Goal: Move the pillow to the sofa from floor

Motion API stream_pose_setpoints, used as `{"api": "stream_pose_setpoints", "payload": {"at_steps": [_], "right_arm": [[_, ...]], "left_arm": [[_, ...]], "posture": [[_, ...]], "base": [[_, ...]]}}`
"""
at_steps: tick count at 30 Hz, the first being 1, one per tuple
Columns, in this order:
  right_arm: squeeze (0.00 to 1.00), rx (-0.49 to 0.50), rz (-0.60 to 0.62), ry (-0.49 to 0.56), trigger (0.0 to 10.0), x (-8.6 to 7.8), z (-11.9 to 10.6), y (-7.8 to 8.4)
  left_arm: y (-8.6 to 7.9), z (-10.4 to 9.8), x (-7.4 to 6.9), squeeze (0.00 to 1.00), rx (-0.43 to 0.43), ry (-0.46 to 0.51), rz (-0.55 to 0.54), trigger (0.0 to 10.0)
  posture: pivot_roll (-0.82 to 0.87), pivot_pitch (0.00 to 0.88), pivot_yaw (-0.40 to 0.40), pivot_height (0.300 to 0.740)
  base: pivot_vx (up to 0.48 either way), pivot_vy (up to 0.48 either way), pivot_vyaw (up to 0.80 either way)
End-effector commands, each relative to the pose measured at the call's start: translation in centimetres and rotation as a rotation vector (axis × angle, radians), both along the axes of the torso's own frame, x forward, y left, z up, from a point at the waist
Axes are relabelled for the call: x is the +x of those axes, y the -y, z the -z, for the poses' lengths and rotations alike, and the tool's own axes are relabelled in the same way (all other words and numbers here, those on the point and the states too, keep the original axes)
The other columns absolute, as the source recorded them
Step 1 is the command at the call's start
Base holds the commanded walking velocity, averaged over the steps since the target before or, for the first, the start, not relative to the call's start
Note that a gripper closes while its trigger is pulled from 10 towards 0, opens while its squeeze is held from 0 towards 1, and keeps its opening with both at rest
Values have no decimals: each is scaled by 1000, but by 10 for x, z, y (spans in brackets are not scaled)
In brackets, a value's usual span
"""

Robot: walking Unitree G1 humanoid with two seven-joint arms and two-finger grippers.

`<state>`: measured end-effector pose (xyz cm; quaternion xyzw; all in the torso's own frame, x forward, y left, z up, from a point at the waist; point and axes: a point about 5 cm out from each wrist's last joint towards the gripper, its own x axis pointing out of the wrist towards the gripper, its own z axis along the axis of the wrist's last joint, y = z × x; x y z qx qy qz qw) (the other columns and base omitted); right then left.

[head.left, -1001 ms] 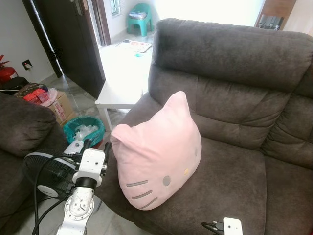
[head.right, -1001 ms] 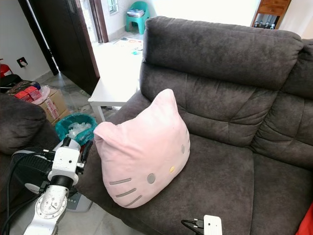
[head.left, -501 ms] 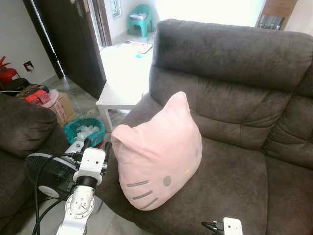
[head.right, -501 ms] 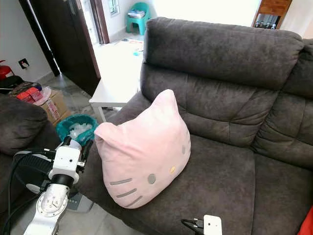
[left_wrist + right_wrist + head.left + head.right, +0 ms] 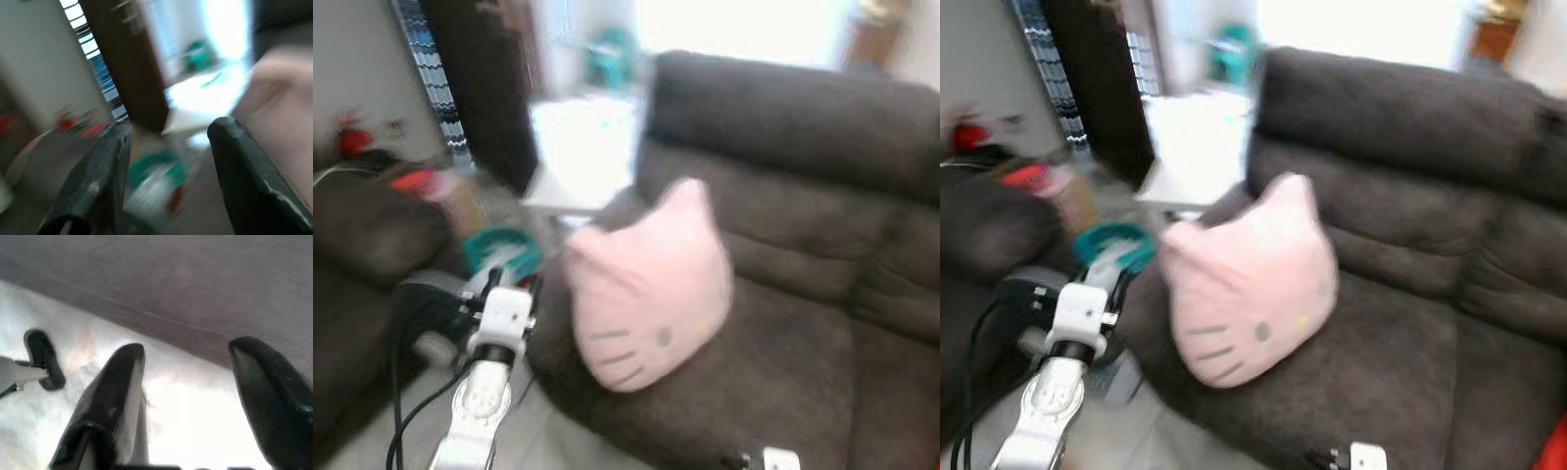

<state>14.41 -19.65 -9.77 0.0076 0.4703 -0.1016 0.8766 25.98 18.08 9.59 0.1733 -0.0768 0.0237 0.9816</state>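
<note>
The pink cat-face pillow (image 5: 651, 284) is on the sofa (image 5: 803, 333). It sits upright on the seat, near the seat's front edge, and leans a little toward the sofa's back. Nothing is holding it. So the pillow is off the floor, and I think the job is as good as done.

What has changed is the picture itself. Half a second ago everything looked sharp. Now the whole room is blurry and has slid a bit to one side. That means the robot's head is moving. The pillow has not moved on the sofa seat. I think the robot is turning or stepping away.

The left gripper (image 5: 505, 286) is up beside the sofa's front corner, just next to the pillow but not touching it. Its jaws are spread apart and hold nothing; its fingers (image 5: 98, 181) point past the pillow toward the doorway. The right gripper (image 5: 188, 396) is low, in front of the sofa's front edge, above the pale floor (image 5: 161, 431). Its jaws are spread apart too, with nothing between them.

Past the sofa's arm there is a teal basket (image 5: 504, 250) on the floor and a white side tabletop (image 5: 573, 191) next to the sofa.
</note>
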Motion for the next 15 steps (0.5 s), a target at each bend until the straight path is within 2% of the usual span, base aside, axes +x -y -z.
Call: {"api": "stream_pose_setpoints", "payload": {"at_steps": [1, 12, 14, 15], "right_arm": [[0, 8, 5, 5, 10000, -2, 1, -2], [0, 11, 9, -5, 10000, -3, 1, 0], [0, 12, 8, -8, 10000, -3, 1, 0], [0, 13, 5, -11, 10000, -4, 2, 0]], "left_arm": [[2, 5, 0, 0, 5, -27, 4, 10000], [-4, 14, 5, 0, -6, -65, -23, 10000], [-9, 24, 6, 0, -29, -116, -61, 10000], [-14, 38, 7, 0, -84, -201, -81, 10000]], "posture": [[58, 0, 0, 740], [59, 3, 0, 740], [60, 4, -2, 740], [60, 5, -3, 740]], "base": [[-300, 0, 0], [-298, 0, 0], [-281, 0, 0], [0, 0, 0]]}}
